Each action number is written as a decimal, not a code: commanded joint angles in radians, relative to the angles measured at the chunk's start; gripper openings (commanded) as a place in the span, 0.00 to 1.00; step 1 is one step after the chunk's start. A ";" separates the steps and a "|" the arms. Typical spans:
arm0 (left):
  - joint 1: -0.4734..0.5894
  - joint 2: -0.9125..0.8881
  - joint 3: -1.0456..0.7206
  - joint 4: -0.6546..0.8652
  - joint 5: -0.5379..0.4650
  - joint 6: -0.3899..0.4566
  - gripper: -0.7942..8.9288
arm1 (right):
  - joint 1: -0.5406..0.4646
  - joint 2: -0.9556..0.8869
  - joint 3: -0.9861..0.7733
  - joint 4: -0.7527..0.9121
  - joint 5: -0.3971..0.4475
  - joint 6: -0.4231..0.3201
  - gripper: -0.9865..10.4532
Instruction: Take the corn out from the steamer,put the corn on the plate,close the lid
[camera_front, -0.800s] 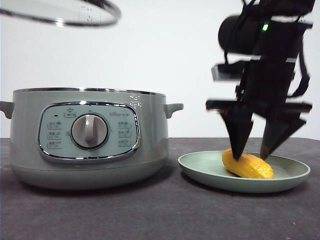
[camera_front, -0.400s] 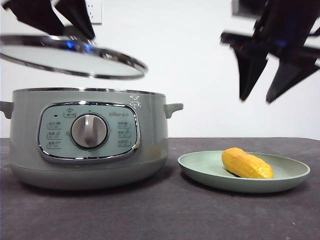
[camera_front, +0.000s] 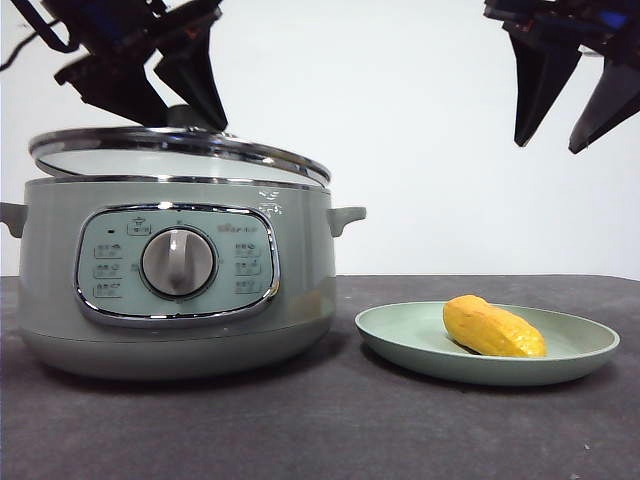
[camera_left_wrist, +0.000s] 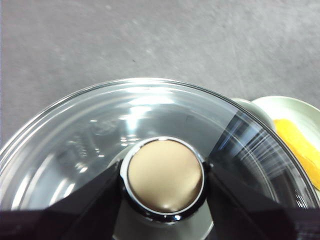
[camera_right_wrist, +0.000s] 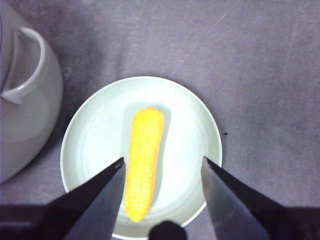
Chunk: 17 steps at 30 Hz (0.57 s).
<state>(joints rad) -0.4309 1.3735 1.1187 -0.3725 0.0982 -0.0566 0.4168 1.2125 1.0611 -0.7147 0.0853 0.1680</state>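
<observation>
From my seat I see a dark grey table (camera_front: 330, 430) with a matte, faintly mottled top that runs across the whole width of the front view. Behind it I have a plain white wall (camera_front: 400, 150), evenly lit and unmarked.

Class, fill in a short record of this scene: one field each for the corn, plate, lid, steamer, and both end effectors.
corn: lying on the plate
plate: on the table beside the steamer
lid: tilted, just above the steamer rim
steamer: not fully closed
left end effector: shut on the lid knob
right end effector: open, above the plate
</observation>
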 joint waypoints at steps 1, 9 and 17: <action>-0.007 0.014 0.015 0.034 0.010 -0.019 0.07 | -0.010 -0.003 -0.006 -0.002 0.002 -0.005 0.31; -0.010 0.051 0.015 -0.015 -0.016 0.012 0.07 | -0.018 -0.003 -0.006 -0.002 0.002 -0.005 0.31; -0.014 0.051 0.015 -0.051 -0.050 0.034 0.18 | -0.018 -0.003 -0.006 -0.002 0.001 -0.005 0.31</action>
<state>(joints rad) -0.4458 1.4044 1.1385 -0.4232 0.0639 -0.0452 0.3988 1.2083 1.0611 -0.7177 0.0856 0.1677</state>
